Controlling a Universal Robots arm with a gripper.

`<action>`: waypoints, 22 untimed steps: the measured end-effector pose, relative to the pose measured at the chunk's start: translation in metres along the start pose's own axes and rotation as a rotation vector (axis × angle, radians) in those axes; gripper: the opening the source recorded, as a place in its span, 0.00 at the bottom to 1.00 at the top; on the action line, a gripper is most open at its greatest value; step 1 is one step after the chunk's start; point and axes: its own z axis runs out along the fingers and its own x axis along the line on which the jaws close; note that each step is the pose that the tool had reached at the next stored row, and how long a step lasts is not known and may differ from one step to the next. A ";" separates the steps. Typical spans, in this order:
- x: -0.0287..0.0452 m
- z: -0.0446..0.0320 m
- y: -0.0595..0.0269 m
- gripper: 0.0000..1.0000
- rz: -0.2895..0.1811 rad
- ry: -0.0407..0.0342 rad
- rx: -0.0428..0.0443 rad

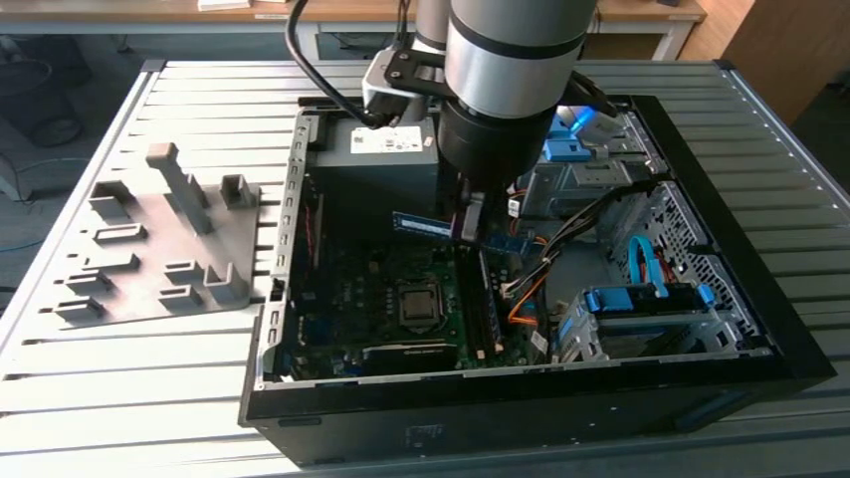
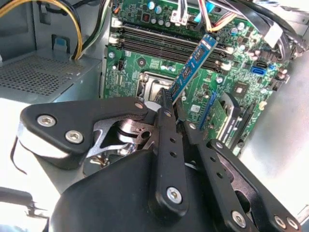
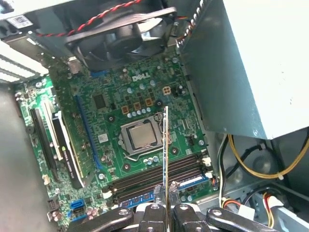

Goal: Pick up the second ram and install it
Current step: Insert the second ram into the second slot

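The second ram (image 1: 428,226) is a long narrow stick with a blue label face, held level above the motherboard (image 1: 385,289) inside the open computer case. My gripper (image 1: 468,221) is shut on it near its middle. In the second wrist view the ram (image 2: 194,63) slants out past the black fingers (image 2: 166,135) over the board. In the first wrist view the ram (image 3: 166,145) shows edge-on, hanging above the CPU socket (image 3: 140,135) and the long memory slots (image 3: 159,175), apart from them.
The grey power-supply box (image 1: 378,149) stands close beside the arm. A black fan (image 3: 120,36), an expansion card (image 3: 65,145) and cable bundles (image 1: 544,269) surround the board. Blue drive cages (image 1: 651,299) fill the case's right. A grey fixture (image 1: 159,239) lies outside.
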 end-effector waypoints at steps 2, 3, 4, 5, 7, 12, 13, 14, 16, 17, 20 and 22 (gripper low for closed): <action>0.0000 0.0001 0.0000 0.14 0.019 -0.0006 0.0015; 0.0000 0.0001 0.0000 0.14 0.029 -0.0008 0.0022; 0.0000 0.0002 0.0000 0.14 0.038 -0.0011 0.0029; 0.0000 0.0002 0.0000 0.14 0.047 -0.0014 0.0036; 0.0000 0.0003 0.0000 0.14 0.066 -0.0019 0.0050; 0.0001 0.0005 0.0000 0.14 0.119 -0.0035 0.0089; 0.0001 0.0005 0.0000 0.14 0.132 -0.0038 0.0098; 0.0001 0.0006 0.0000 0.14 0.144 -0.0042 0.0108; 0.0001 0.0007 0.0000 0.14 0.171 -0.0051 0.0128; 0.0001 0.0008 0.0000 0.14 0.185 -0.0054 0.0138; 0.0001 0.0010 0.0000 0.14 0.223 -0.0066 0.0167; 0.0001 0.0012 -0.0001 0.14 0.248 -0.0074 0.0185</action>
